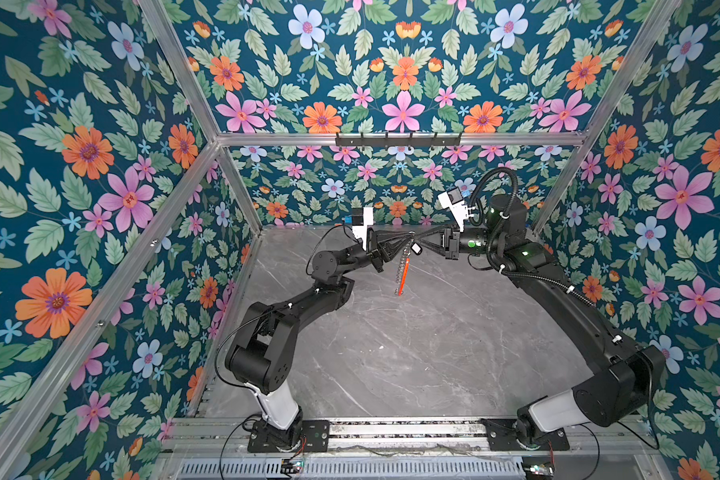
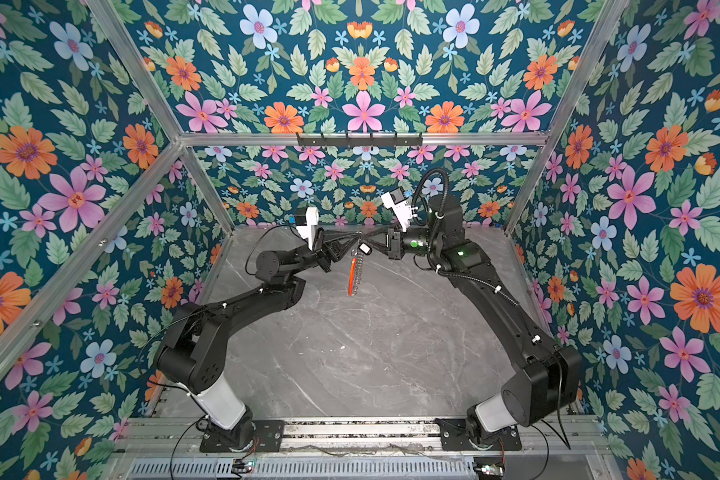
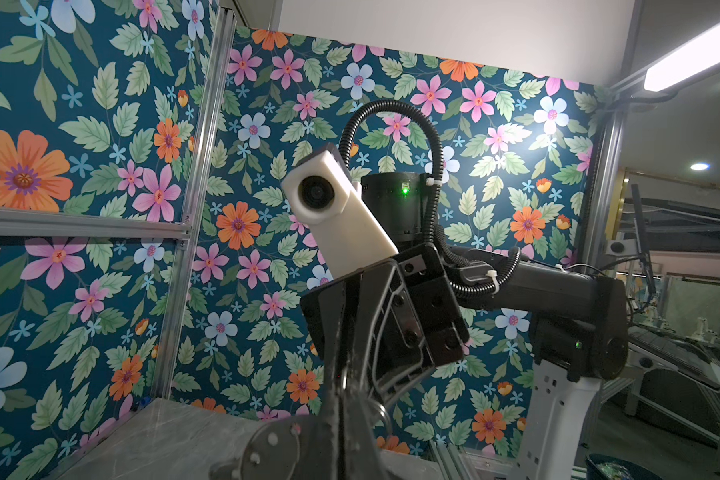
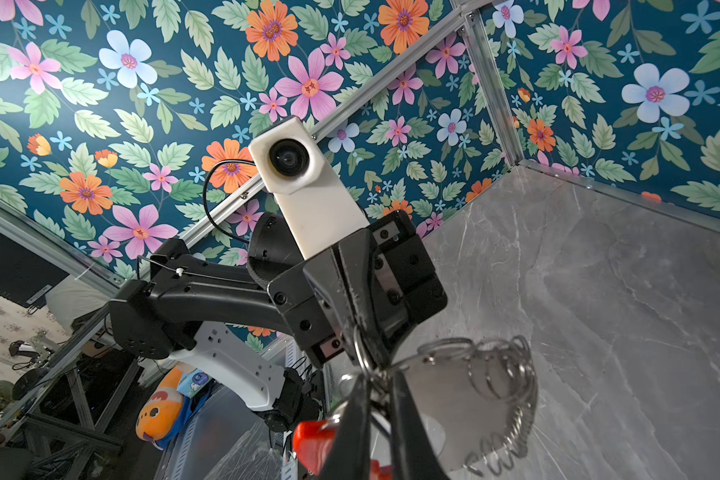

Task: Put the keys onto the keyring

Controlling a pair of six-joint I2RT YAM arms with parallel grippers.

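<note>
The left hand (image 1: 404,243) is clamped on the top of the large wire keyring with silver rings and a red curved segment (image 1: 403,272), hanging clear above the grey marble counter (image 1: 391,353). The right hand (image 1: 424,243) has its fingers narrow; the keyring's silver rings are between them. The tiny black pale-labelled key fob (image 1: 416,248) dangles just beneath them

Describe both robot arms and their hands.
The left arm and right arm are black, each with a white lowest link and white wrist camera. The right arm carries a ribbed black cable hose with white ties and green lights; the left arm has a thin black wire. The left hand and right hand have black tapered fingers.
</note>
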